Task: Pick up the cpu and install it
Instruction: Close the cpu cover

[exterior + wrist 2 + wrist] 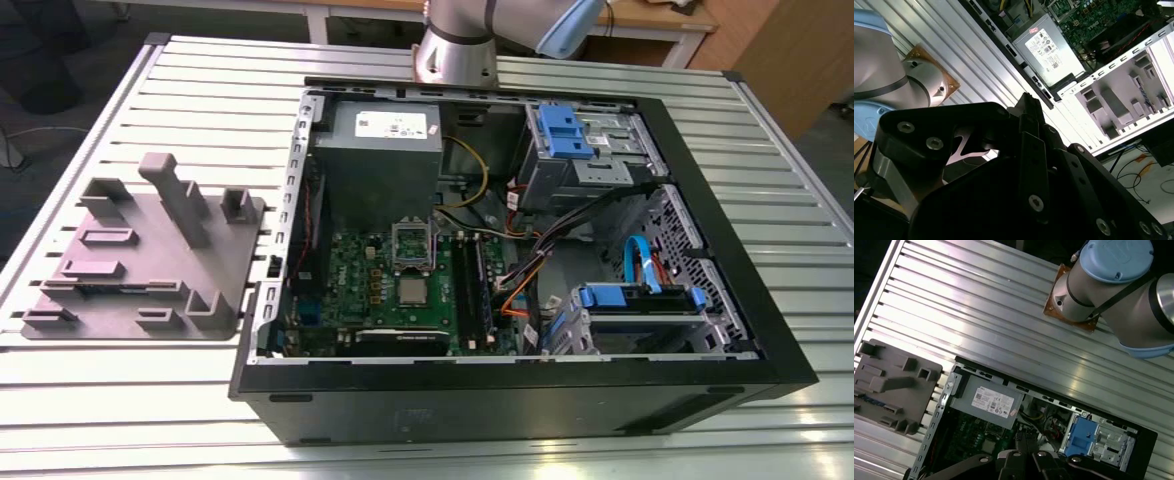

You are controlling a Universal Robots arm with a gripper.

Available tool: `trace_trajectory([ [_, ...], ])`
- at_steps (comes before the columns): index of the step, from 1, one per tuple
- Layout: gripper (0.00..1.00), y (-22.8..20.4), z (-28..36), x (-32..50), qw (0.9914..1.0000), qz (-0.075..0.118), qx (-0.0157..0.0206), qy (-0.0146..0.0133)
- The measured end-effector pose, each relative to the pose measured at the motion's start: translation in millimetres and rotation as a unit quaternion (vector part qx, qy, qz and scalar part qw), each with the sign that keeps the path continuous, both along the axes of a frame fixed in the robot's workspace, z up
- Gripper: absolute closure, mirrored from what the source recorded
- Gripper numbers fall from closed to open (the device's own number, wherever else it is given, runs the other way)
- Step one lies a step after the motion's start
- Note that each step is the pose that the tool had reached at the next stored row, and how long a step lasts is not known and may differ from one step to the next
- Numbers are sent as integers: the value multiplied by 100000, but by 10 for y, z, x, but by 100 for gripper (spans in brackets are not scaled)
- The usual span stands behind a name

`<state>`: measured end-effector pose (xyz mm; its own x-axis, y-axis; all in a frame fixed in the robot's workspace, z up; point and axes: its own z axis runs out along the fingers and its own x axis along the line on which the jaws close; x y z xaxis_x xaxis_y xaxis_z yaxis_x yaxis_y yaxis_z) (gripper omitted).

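Observation:
In the exterior view the cpu, a small silvery square chip, lies flat in the socket on the green motherboard inside the open computer case. The rectangular metal socket frame stands upright just behind it. My gripper hangs high above the case near the power supply. Its black fingers meet at a tip with nothing between them, also seen in the second wrist view as the gripper. The gripper is far from the cpu.
A grey moulded fixture plate lies on the ribbed aluminium table at the exterior view's left of the case. The arm's base stands behind the case. Blue drive brackets and cables fill the case's other side.

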<state>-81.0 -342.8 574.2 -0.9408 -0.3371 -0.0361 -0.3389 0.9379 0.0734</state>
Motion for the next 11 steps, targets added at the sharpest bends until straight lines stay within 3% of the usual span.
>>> trace_trajectory([
  [11, 89, -2, -35, 0, 100000, 0, 5, -5],
])
